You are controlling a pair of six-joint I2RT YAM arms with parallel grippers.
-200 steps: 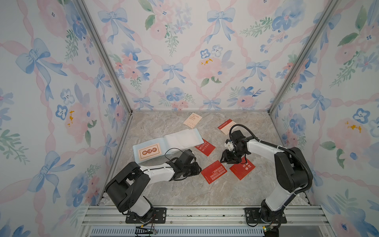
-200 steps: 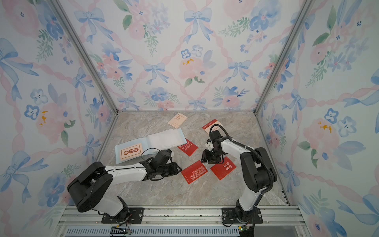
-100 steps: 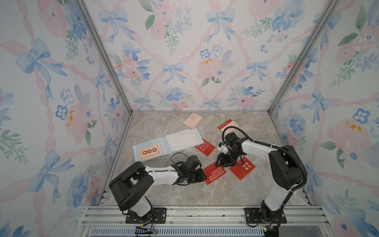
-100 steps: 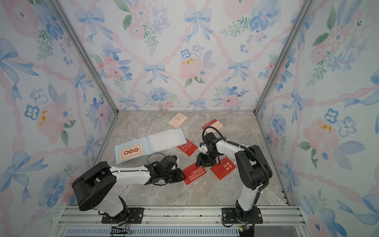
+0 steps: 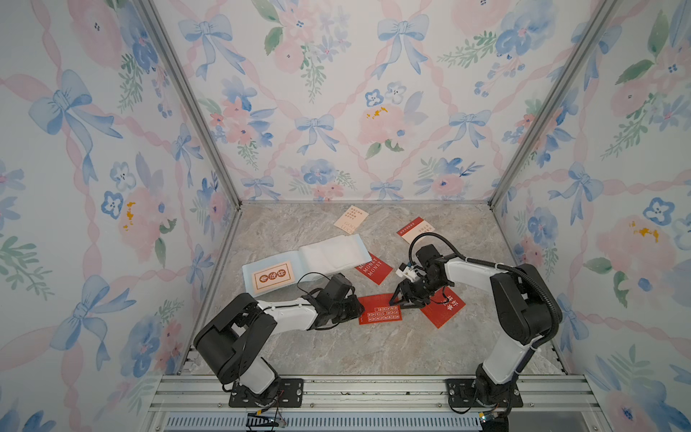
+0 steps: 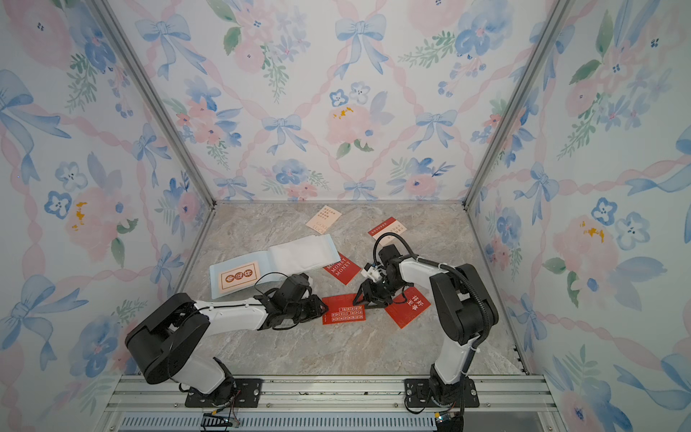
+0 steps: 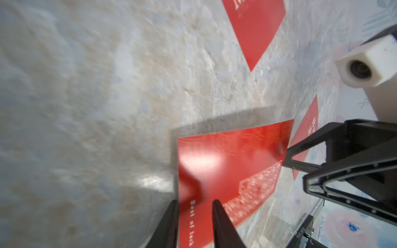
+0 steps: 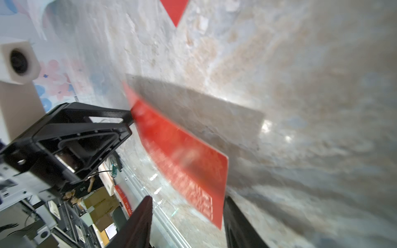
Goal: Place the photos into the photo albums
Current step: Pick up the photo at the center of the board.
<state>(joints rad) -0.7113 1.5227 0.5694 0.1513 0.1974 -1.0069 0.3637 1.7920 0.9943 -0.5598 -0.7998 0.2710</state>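
Jaws on the left gripper [image 7: 194, 212] stand part-way apart, astride one short edge of the grid-printed red card [image 7: 227, 167]. One fingertip is over its face, beside the white words "Best of luck", and the other is just off the edge. Whether they pinch it I cannot tell. At the card's opposite end the right gripper [image 5: 399, 301] is also part open — in the left wrist view, one fingertip touches the card's corner.

The card sits tilted between the two arms, one side raised above its own shadow on the marble-patterned tabletop [image 5: 374, 348]. Just beyond the right gripper lies the Chinese-character card [image 5: 447, 308], red with white print.

Farther back, the MONEY card [image 5: 374, 268] — "MONEY MONEY" legible — has a corner tucked beneath the open album [image 5: 329, 252], which is pale blue at the edges with white sleeves up. The page nearer the left arm shows a framed cream card [image 5: 272, 277] bearing three red characters. Near the back wall lie a cream card [image 5: 350, 220] and a red-and-cream card [image 5: 415, 229], their print too small to read.
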